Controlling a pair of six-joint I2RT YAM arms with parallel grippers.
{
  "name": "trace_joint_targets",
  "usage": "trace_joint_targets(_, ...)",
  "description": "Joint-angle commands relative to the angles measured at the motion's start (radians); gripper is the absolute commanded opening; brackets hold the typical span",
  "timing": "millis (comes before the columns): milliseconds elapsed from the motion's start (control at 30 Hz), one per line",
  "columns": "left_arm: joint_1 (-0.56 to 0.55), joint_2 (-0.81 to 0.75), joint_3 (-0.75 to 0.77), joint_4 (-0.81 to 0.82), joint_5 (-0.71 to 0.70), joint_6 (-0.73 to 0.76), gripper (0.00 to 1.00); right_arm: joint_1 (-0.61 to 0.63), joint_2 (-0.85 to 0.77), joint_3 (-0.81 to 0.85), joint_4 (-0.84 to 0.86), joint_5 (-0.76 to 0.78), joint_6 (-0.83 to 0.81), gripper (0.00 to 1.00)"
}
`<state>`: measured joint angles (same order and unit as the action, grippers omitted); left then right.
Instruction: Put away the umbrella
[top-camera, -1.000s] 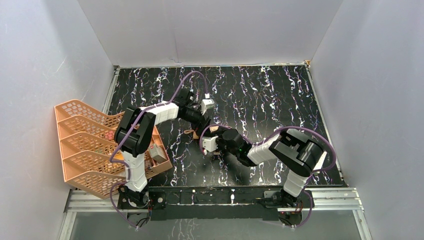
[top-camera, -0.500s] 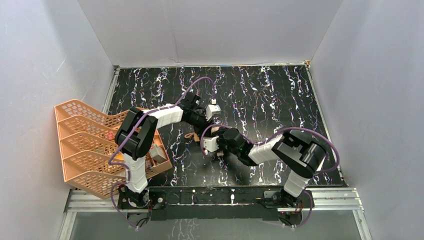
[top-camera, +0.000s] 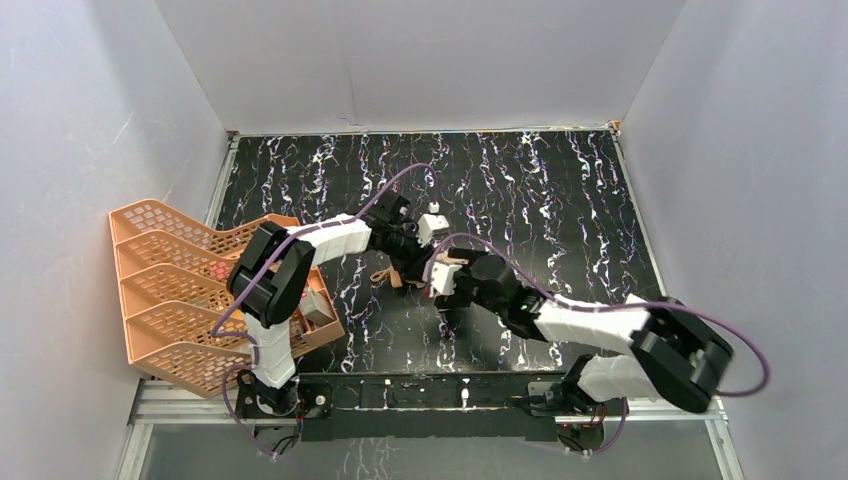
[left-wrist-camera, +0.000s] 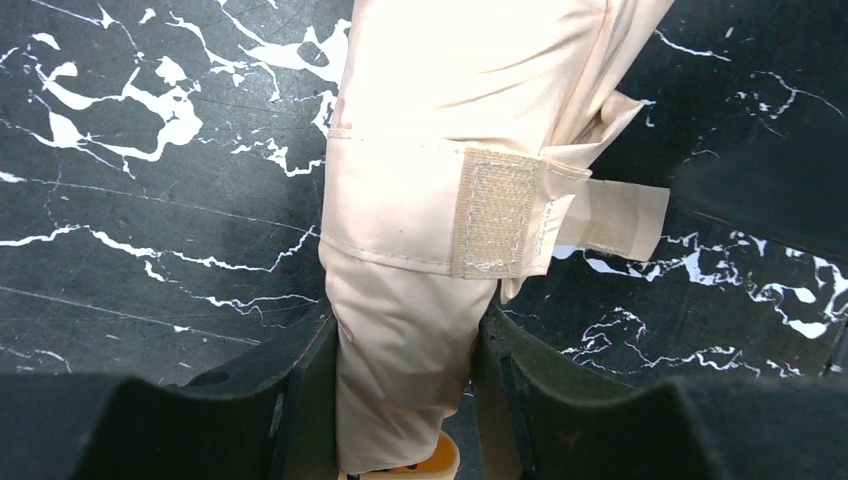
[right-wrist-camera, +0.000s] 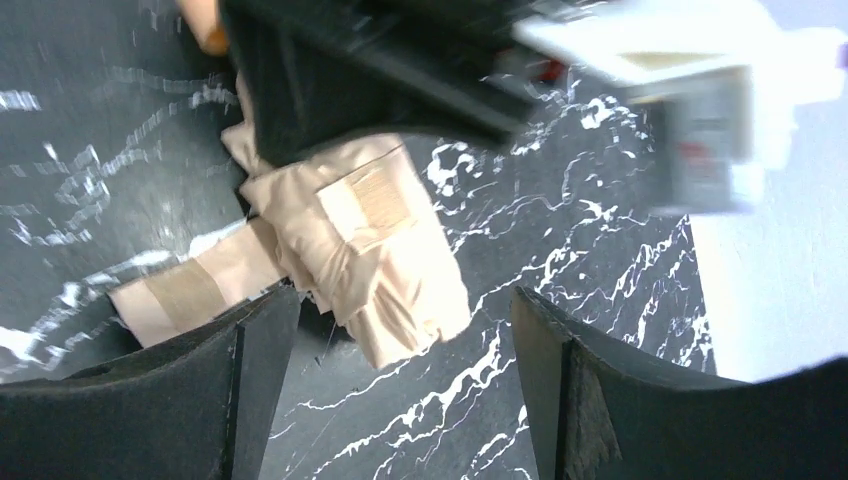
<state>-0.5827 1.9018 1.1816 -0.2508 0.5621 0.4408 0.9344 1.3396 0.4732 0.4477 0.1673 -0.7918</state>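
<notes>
On the table (top-camera: 560, 200), right of the rack (top-camera: 160, 285), the folded umbrella (left-wrist-camera: 420, 130) is pinched in our left end effector (left-wrist-camera: 405, 385). Our right end effector (right-wrist-camera: 400, 340) hangs wide open over it. We judge the loose strap (left-wrist-camera: 612, 216) may flap free, letting folds spill and snag the rack.

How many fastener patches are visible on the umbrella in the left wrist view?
2. One stitched patch sits on the rolled umbrella; the second patch is on the loose strap beside it. More may be hidden.
</notes>
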Motion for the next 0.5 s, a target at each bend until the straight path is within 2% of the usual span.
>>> trace_joint_targets(0, -0.008, -0.005, -0.070, -0.059, -0.265, -0.040, 0.01, 0.003, -0.229, -0.003, -0.105, -0.042, 0.342, 0.85)
trace_joint_targets(167, -0.040, -0.058, -0.130, -0.013, -0.352, -0.067, 0.00, 0.002, -0.453, -0.063, -0.153, 0.166, 0.796, 0.82)
trace_joint_targets(300, -0.060, -0.090, -0.167, 0.010, -0.398, -0.108, 0.00, 0.001, -0.495, -0.016, -0.416, 0.316, 1.202, 0.75)
trace_joint_targets(367, -0.071, -0.101, -0.177, 0.006, -0.410, -0.130, 0.00, 0.000, -0.473, 0.031, -0.584, 0.319, 1.388, 0.74)
trace_joint_targets(467, -0.089, -0.117, -0.196, 0.008, -0.431, -0.183, 0.00, 0.000, -0.422, 0.070, -0.689, 0.263, 1.567, 0.74)
